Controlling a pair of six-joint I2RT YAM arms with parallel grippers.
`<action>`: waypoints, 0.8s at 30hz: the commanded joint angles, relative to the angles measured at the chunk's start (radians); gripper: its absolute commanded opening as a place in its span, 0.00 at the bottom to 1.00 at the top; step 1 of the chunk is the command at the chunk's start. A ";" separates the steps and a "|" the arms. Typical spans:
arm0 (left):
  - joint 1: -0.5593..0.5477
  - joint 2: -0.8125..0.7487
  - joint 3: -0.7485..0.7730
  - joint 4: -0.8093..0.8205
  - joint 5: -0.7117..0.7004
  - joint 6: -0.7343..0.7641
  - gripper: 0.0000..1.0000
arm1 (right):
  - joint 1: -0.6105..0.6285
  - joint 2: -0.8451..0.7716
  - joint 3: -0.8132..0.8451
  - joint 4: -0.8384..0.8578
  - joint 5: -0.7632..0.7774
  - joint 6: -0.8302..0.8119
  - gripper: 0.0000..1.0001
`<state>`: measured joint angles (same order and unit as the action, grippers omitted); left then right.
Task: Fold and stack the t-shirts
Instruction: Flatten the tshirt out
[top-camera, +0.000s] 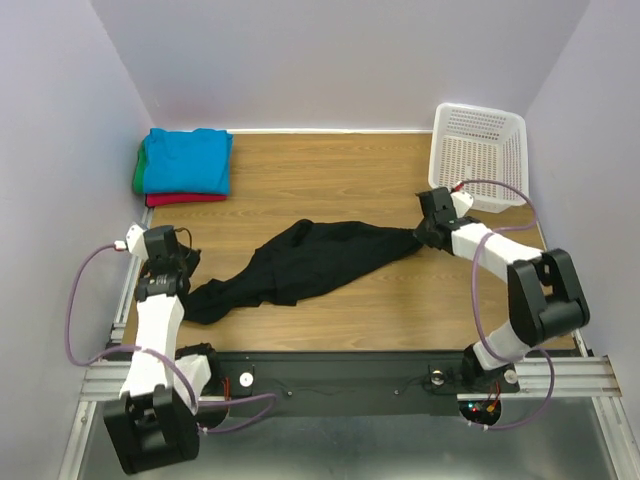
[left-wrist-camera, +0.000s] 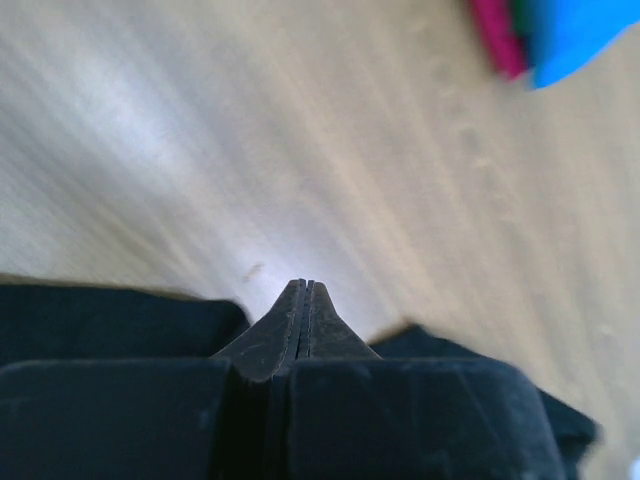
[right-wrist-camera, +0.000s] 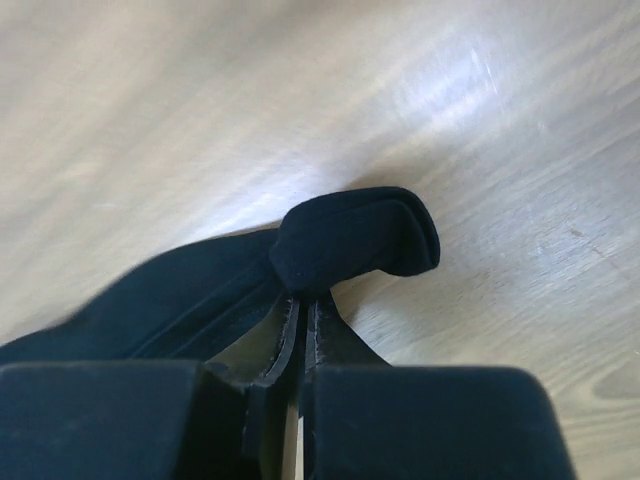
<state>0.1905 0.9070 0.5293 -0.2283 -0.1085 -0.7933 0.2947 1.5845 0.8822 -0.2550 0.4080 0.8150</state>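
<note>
Black soft-cloth t-shirt (top-camera: 310, 262) lies strung out, unfolded, across the middle of the wooden bench (top-camera: 330, 170)! Right gripper (right-wrist-camera: 303, 310), near the right edge, is clamped on a doubled hem to stretch it. Left gripper (left-wrist-camera: 303, 290) is closed too, cloth alongside, pinch unconfirmed. The folded turquoise, green and red shirts (top-camera: 185, 165) sit in the far-left corner; open wood beyond for spreading.

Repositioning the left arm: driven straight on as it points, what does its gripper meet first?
Likely the bare wooden table top, depth unclear; the folded blue, green and red shirts lie off to the right.
</note>
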 joint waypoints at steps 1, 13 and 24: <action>-0.003 -0.141 0.122 -0.031 0.012 0.029 0.00 | -0.006 -0.165 0.004 0.054 0.011 -0.037 0.00; -0.003 -0.310 0.459 -0.149 0.039 0.089 0.00 | -0.006 -0.576 0.101 -0.041 -0.061 -0.178 0.00; -0.003 -0.218 0.137 -0.138 0.224 0.057 0.53 | -0.006 -0.635 0.183 -0.216 0.270 -0.244 0.00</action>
<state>0.1905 0.6323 0.7502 -0.3573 0.0471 -0.7383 0.2947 0.9291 1.0958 -0.4091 0.5159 0.5999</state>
